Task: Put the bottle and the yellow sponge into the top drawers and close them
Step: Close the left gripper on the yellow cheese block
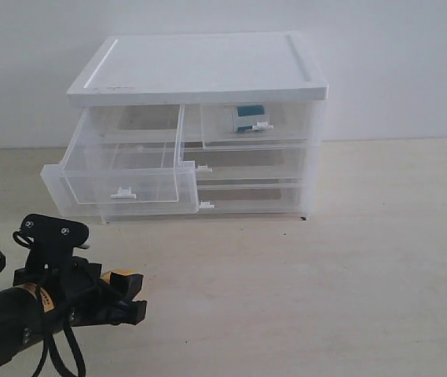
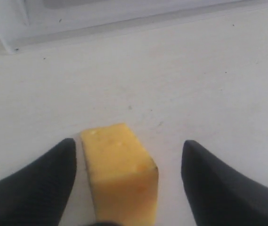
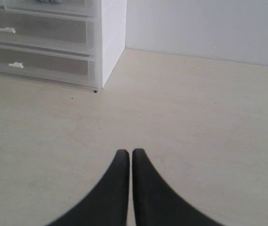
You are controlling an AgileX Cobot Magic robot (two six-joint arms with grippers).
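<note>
The yellow sponge (image 2: 119,174) lies on the table between the fingers of my left gripper (image 2: 130,142). One finger (image 2: 53,174) is almost against it; the other finger (image 2: 218,183) stands a clear gap away, so the gripper is open. In the exterior view the sponge (image 1: 122,276) peeks out at the left gripper (image 1: 122,294), low at the front left. The left top drawer (image 1: 121,165) is pulled out and looks empty. The right top drawer (image 1: 258,126) is pushed in, with the bottle (image 1: 248,118) inside. My right gripper (image 3: 132,153) is shut on nothing above bare table.
The white-topped cabinet (image 1: 199,67) stands at the back centre against the wall, with two full-width drawers (image 1: 247,169) pushed in below. Its corner (image 3: 110,42) shows in the right wrist view. The cabinet's lower front edge (image 2: 77,26) lies ahead of the sponge.
</note>
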